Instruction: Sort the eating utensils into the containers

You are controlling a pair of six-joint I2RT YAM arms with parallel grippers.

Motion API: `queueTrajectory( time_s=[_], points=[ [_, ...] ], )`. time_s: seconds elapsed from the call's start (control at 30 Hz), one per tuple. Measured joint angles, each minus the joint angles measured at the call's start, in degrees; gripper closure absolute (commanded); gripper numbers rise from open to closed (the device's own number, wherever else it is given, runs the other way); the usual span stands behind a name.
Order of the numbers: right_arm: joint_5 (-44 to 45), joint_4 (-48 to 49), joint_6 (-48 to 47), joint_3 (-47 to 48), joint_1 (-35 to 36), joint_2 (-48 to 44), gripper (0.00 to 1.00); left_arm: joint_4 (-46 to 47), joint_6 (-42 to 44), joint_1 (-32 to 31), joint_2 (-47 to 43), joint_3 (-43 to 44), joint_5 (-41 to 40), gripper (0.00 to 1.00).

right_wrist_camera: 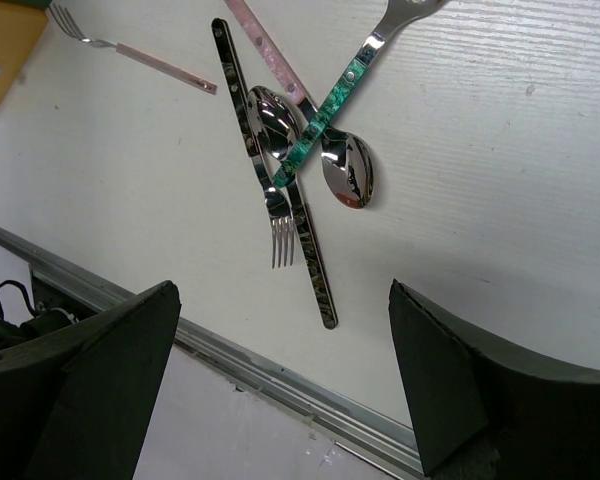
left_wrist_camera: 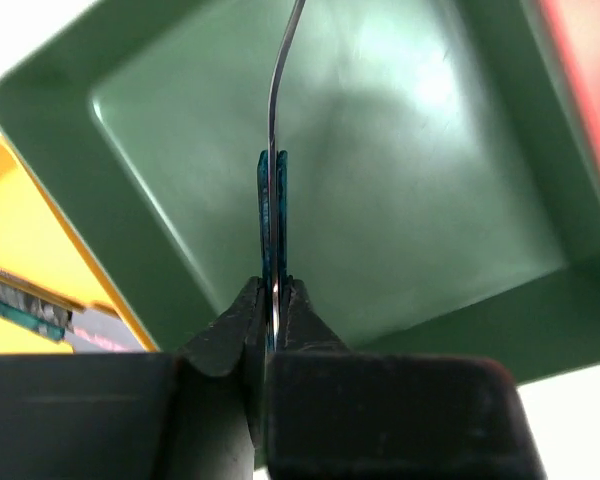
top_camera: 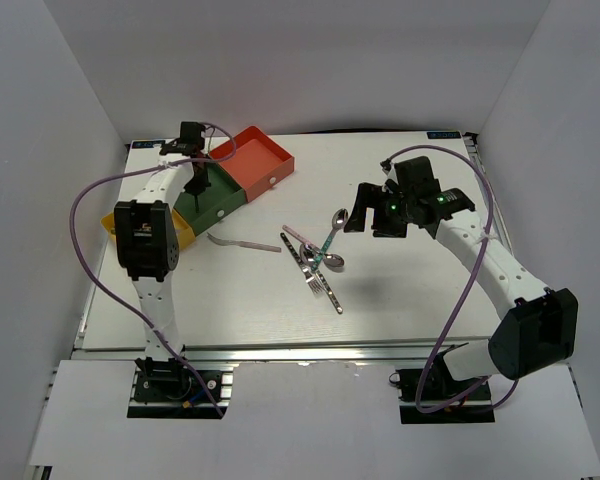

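My left gripper (top_camera: 200,187) is shut on a slim teal-handled utensil (left_wrist_camera: 272,200) and holds it upright over the dark green tray (left_wrist_camera: 410,170), the middle of the three joined trays (top_camera: 223,200). The utensil's head is out of view. My right gripper (top_camera: 370,222) is open and empty, above the table just right of a crossed pile of utensils (top_camera: 317,258). In the right wrist view the gripper (right_wrist_camera: 280,385) looks down on a teal-handled utensil (right_wrist_camera: 325,115), a spoon (right_wrist_camera: 348,172), a dark-handled fork (right_wrist_camera: 280,235) and a pink-handled fork (right_wrist_camera: 160,62).
The yellow tray (left_wrist_camera: 20,210) holds a few utensils (left_wrist_camera: 25,305); the red-orange tray (top_camera: 260,158) is at the far end. One pink-handled fork (top_camera: 242,243) lies alone between the trays and the pile. The table's metal front rail (right_wrist_camera: 280,375) runs below the right gripper.
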Motion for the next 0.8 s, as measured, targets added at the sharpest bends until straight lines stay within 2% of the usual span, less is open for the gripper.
queueTrajectory(
  time_s=[0.07,0.1,0.17,0.2,0.23,0.27,0.3,0.4,0.43,0.5,0.63,0.8],
  points=[
    [-0.15,0.02,0.0,0.0,0.0,0.0,0.11,0.52,0.24,0.0,-1.27,-2.71,0.13,0.78],
    [-0.26,0.07,0.02,-0.13,0.0,0.0,0.11,0.72,0.28,0.0,-1.88,-3.96,0.11,0.67],
    [-0.46,0.15,0.02,-0.68,0.0,0.0,0.11,0.79,0.31,-0.02,-3.02,-5.53,0.04,0.57],
    [-0.5,0.11,0.02,-1.03,0.0,0.0,0.11,0.81,0.31,-0.02,-3.52,-5.75,-0.15,0.46],
    [-0.63,0.07,0.04,-1.33,0.0,0.0,0.11,0.96,0.31,-0.02,-3.98,-5.75,-0.22,0.42],
    [-0.79,0.11,0.04,-1.57,0.0,0.0,0.11,1.09,0.02,-0.02,-4.48,-5.66,-0.35,0.38],
    [-0.94,0.09,0.04,-1.86,0.0,0.0,0.11,1.01,-0.33,-0.02,-4.9,-5.27,-0.57,0.22],
    [-1.29,0.11,0.04,-2.16,0.0,0.0,0.11,0.22,-1.55,-0.02,-5.31,-1.27,-0.85,0.12],
    [-1.33,0.11,0.04,-2.16,0.0,0.0,0.11,0.04,-1.9,-0.04,-5.4,0.52,-0.87,0.02],
    [-1.49,0.13,0.04,-2.19,0.0,0.0,0.11,0.04,-2.86,-0.28,-6.19,2.99,-0.87,0.02],
    [-1.73,0.5,0.07,-2.21,0.0,0.11,0.11,-1.11,-5.9,-2.8,-11.91,2.64,-3.08,0.02],
    [-1.2,0.66,0.07,-2.21,0.0,0.28,0.11,-7.45,-19.04,-10.84,-19.5,-3.43,-10.08,0.02]
  ],
)
